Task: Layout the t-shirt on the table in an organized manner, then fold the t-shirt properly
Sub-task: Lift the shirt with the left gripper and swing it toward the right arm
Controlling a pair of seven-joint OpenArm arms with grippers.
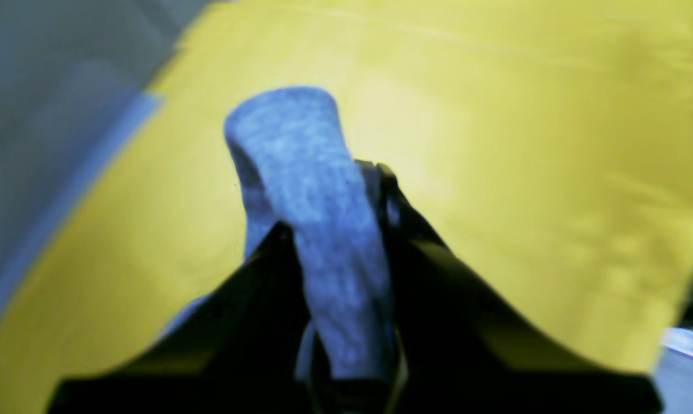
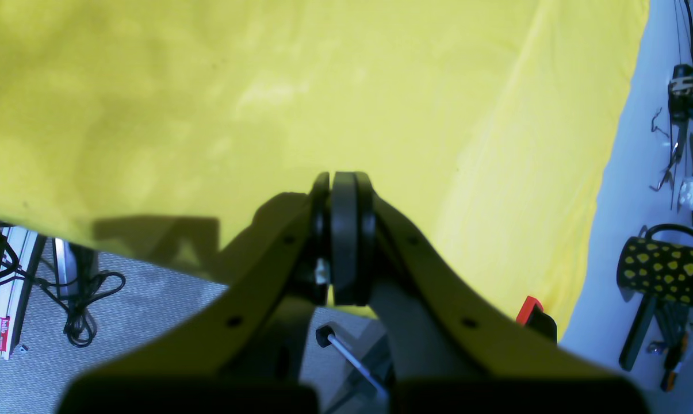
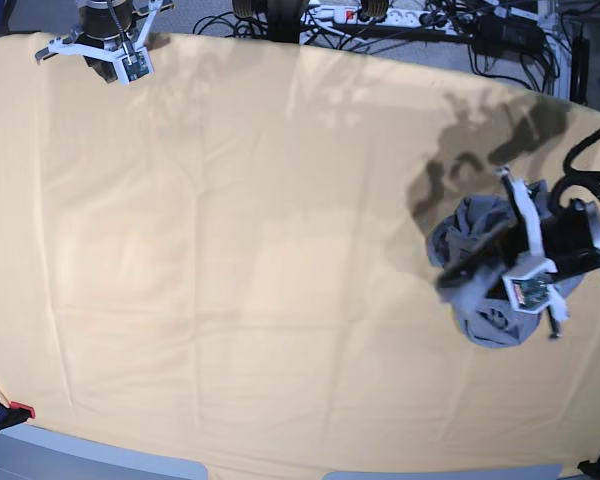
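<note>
Garment: heather-grey, soft, wrinkly cotton t-shirt (image 3: 480,255), bunched in a crumpled heap at the right side of the base view, about midway between near and far edges; no sleeve, hem or lettering can be made out.
Surface: wide counter (image 3: 230,250) draped in pale yellow-orange cloth with faint crease lines; most of it bare to the left of the heap.
Left tool (image 1: 346,230): pressed together on a fold of the grey fabric, which stands up between the dark fingers in the left wrist view; sits over the heap in the base view.
Right tool (image 2: 344,230): pressed together on nothing, pads meeting face to face; parked at the far left corner of the counter, well apart from the garment.
Step in hand: judged to be the start of laying out; the shirt is not yet spread, folding not begun.
Next move calls for: lifting or dragging the pinched fold toward the open middle so the heap unfurls, and bringing the right tool across to take a second edge.
Risk: one pinch may only carry the bundle along still bunched.
</note>
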